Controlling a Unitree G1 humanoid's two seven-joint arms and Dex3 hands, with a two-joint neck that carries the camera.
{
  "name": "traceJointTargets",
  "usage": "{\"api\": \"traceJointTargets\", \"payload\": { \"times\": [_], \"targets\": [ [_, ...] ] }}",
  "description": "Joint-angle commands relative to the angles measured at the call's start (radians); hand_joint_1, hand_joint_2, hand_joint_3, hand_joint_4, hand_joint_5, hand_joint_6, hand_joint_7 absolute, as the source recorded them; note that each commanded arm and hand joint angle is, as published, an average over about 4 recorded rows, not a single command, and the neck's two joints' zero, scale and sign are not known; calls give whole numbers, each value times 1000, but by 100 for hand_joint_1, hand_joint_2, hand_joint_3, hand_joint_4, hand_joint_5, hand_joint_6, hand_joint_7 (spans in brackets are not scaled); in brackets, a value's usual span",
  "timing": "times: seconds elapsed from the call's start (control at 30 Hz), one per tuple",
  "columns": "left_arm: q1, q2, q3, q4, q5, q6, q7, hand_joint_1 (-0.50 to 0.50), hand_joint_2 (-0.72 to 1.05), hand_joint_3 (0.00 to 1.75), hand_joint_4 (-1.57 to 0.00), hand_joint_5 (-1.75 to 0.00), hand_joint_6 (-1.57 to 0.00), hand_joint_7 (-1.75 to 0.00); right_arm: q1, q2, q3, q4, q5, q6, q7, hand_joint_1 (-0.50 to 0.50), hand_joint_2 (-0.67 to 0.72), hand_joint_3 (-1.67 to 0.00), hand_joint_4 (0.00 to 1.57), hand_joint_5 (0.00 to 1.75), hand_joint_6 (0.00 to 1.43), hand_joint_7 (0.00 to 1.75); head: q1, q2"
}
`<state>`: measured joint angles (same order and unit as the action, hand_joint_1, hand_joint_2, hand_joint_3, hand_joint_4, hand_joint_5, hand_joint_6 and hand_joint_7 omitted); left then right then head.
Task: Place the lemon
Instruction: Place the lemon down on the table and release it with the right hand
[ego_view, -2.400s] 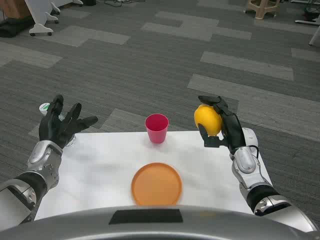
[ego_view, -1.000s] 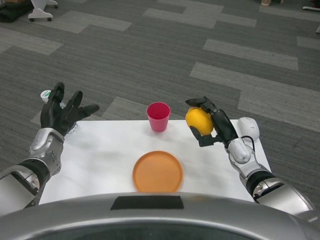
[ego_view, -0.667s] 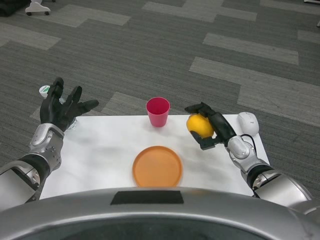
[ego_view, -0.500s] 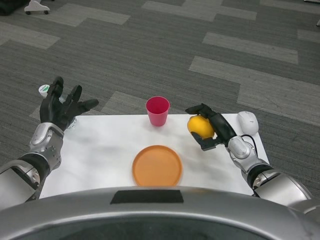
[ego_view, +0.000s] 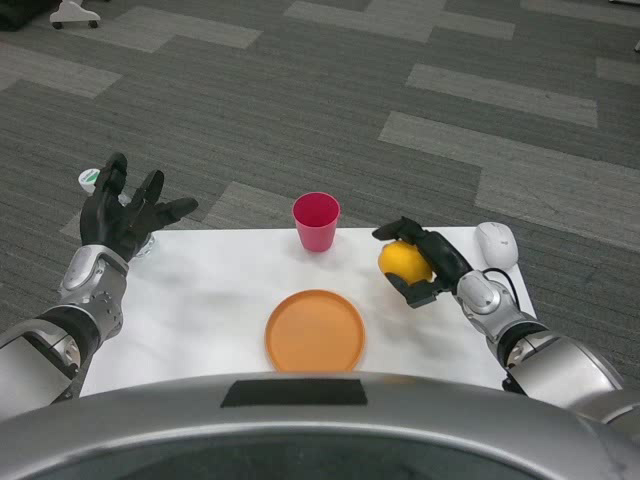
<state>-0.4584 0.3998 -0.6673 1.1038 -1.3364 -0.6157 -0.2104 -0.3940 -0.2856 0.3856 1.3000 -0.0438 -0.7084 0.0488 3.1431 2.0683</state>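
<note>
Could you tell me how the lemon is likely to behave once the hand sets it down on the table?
The lemon is rounded and smooth, so it would probably roll on the flat white table. It looks firm: the right hand wraps it with no visible denting. The orange plate nearby might check a roll.

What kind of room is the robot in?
Probably an office or lab: grey patterned carpet tiles cover the floor, a wheeled stand base sits far back, and a white table holds the things.
</note>
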Motion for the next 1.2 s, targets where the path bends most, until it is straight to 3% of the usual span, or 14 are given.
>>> {"api": "traceJointTargets", "payload": {
  "times": [0.03, 0.33, 0.43, 0.53, 0.57, 0.67, 0.77, 0.87, 1.2],
  "targets": [
    [-6, 1, -1, 5, 2, -6, 2, 50, 105, 9, -4, 0, 0, 0, -21, -7, -1, 30, -26, 30, 9, -38, -57, -143, 3, 145, 11, 73, -3, -11],
    [-6, 0, -1, 5, 2, -6, 3, 50, 105, 9, -4, 0, 0, 0, -23, -24, -2, 50, -131, 93, 11, -38, -60, -135, 0, 145, 4, 70, -3, -14],
    [-6, -1, -1, 5, 2, -6, 3, 50, 105, 9, -6, 0, 0, 0, -23, -31, -2, 57, -168, 117, 11, -38, -60, -135, 0, 138, 1, 61, -10, -21],
    [-6, -1, -1, 5, 2, -5, 3, 50, 105, 9, -7, 0, 0, 0, -23, -32, -4, 71, -174, 122, 11, -38, -59, -113, 0, 126, 0, 51, -11, -23],
    [-6, -1, -1, 5, 2, -5, 3, 50, 105, 9, -7, 0, 0, 0, -23, -32, -6, 75, -174, 122, 11, -36, -53, -93, 0, 119, 0, 47, -11, -22],
    [-6, -1, -1, 6, 2, -5, 3, 50, 105, 9, -7, 0, 0, 0, -23, -32, -10, 86, -174, 122, 11, -31, -26, -44, 0, 95, 0, 35, -14, -22],
    [-6, -1, -1, 9, 2, -4, 3, 50, 105, 9, -7, 0, 0, 0, -23, -32, -18, 91, -174, 122, 11, -25, 3, -18, 0, 68, 0, 21, -14, -23],
    [-6, -1, -1, 11, 2, -4, 3, 50, 105, 9, -7, 0, 0, 0, -23, -32, -29, 96, -174, 122, 11, -25, 15, -16, 0, 58, 0, 14, -14, -24],
    [-6, -4, -1, 14, 2, -5, 3, 50, 105, 9, -7, 0, 0, 0, -21, -30, -56, 104, -173, 121, 11, -21, 15, -8, 0, 58, 0, 12, -13, -24]
  ]
}}
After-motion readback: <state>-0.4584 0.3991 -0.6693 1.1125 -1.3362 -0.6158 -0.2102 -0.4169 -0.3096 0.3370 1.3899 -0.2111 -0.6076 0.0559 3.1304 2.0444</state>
